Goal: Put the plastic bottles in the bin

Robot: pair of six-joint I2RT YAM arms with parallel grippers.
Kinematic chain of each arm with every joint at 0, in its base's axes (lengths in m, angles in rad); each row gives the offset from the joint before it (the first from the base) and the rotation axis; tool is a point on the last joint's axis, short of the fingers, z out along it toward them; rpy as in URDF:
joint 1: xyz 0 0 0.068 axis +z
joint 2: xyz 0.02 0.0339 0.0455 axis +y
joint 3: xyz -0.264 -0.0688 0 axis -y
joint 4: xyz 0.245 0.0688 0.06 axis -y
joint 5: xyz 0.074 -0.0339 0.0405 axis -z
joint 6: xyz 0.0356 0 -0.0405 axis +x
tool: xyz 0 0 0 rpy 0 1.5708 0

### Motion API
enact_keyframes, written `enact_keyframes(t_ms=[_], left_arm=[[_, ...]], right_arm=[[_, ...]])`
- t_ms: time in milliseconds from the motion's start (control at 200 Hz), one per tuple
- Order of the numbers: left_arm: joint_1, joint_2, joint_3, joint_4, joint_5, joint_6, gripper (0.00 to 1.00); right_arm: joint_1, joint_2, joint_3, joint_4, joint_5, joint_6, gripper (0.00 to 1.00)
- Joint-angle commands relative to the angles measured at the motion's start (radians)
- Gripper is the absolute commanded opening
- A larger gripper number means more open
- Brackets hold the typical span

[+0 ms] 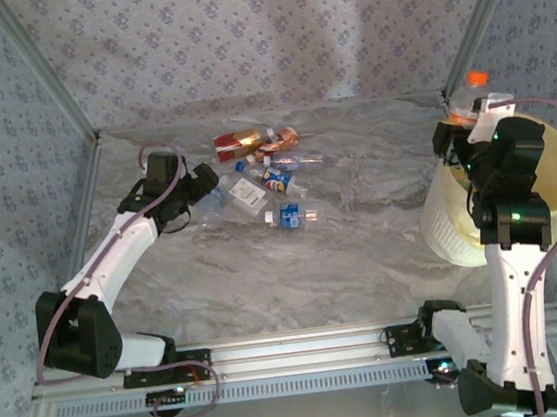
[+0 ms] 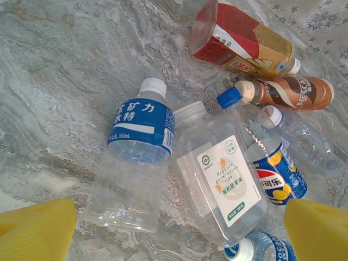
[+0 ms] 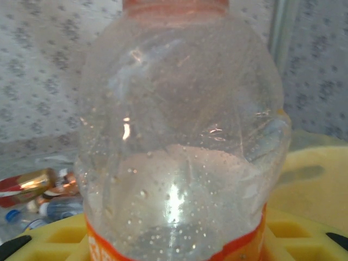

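**Orange-capped bottle upright at the bin, the rest flat on the table**

Pinched low on the body, at an orange label band: orange-capped bottle (image 3: 174, 136), clear and dented, cap up, long axis vertical. Clamped there between the yellow pads of the right gripper (image 1: 463, 129). Stands raised by the far-left rim of the bin (image 1: 446, 232), at the table's right edge; cannot tell whether over the opening or just outside it.

Spread wide and holding nothing: left gripper (image 1: 212, 188), yellow fingers (image 2: 35, 231) at either lower corner of its wrist view. Hovers at the left end of the bottle cluster on the marbled table (image 1: 364, 249).

Lying flat beneath it, side by side and touching: blue-labelled water bottle (image 2: 138, 157), white cap pointing away from the wrist camera, and white-labelled clear bottle (image 2: 223, 179), neck likewise away, tilted a little left. Just right of those, Pepsi bottle (image 2: 274, 182), blue cap away. Farther off, lying crosswise: brown Nescafé bottle (image 2: 288, 92) and red-and-gold bottle (image 2: 239, 41), the latter with its white cap to the right. Beside the Pepsi, crushed clear bottle (image 2: 307, 144), white cap toward the cluster's middle. At the bottom edge, another blue-labelled bottle (image 2: 263, 250), cut off.
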Motion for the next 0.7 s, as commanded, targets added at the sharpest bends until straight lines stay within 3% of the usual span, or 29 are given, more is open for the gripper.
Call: enact_keyframes(t_ms=[0,225,385,535,695], left_arm=[[0.006,0.017,0.026,0.014,0.024,-0.012,0.98],[0.006,0.03,0.032,0.002,0.026,-0.004,0.98],[0.014,0.079,0.076,-0.053,0.003,0.107,0.98],[0.041,0.169,0.142,-0.124,0.081,0.237,0.98],[0.049,0.214,0.174,-0.169,0.033,0.325,0.98]], right_arm=[[-0.072,0.004,0.037,-0.057,0.004,0.026,0.45],[-0.228,0.025,0.026,-0.088,0.075,0.014,0.45],[-0.317,0.039,-0.009,-0.083,0.169,-0.002,0.46],[-0.356,0.055,-0.068,-0.06,0.259,0.002,0.47],[-0.359,0.085,-0.117,-0.035,0.295,0.026,0.49]])
